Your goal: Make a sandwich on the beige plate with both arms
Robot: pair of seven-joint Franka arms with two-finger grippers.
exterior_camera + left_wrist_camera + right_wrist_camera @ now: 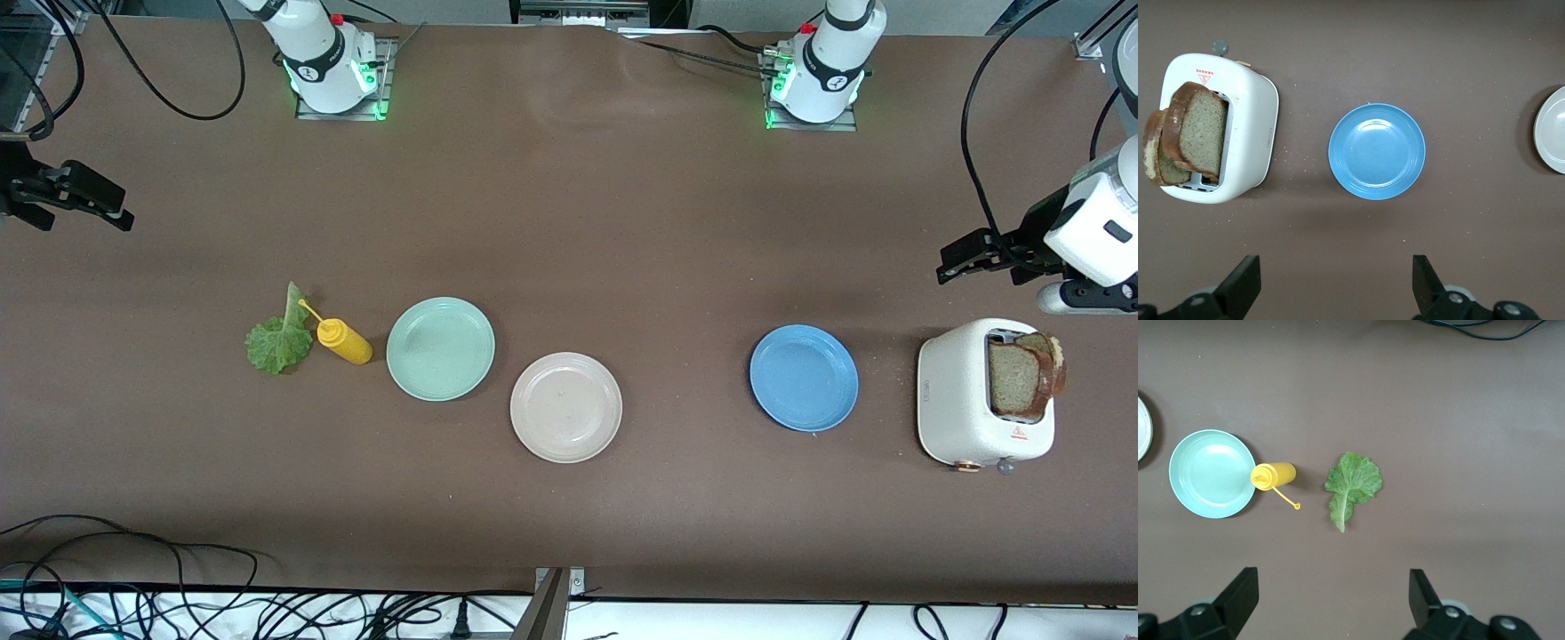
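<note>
The beige plate [566,407] lies bare near the table's middle; its rim shows in both wrist views [1553,130] [1141,427]. Two brown bread slices [1022,378] [1201,130] stand in a white toaster [956,400] [1255,113] at the left arm's end. A green lettuce leaf [279,340] [1353,483] lies flat toward the right arm's end. My left gripper [978,271] [1336,280] hangs open over the table beside the toaster, holding nothing. My right gripper [86,222] [1333,597] hangs open and holding nothing over the right arm's end, well apart from the leaf.
A yellow squeeze bottle [345,340] [1275,475] lies on its side between the leaf and a mint-green plate [440,348] [1213,473]. A blue plate [804,378] [1377,151] sits between the beige plate and the toaster. Cables run along the table's near edge.
</note>
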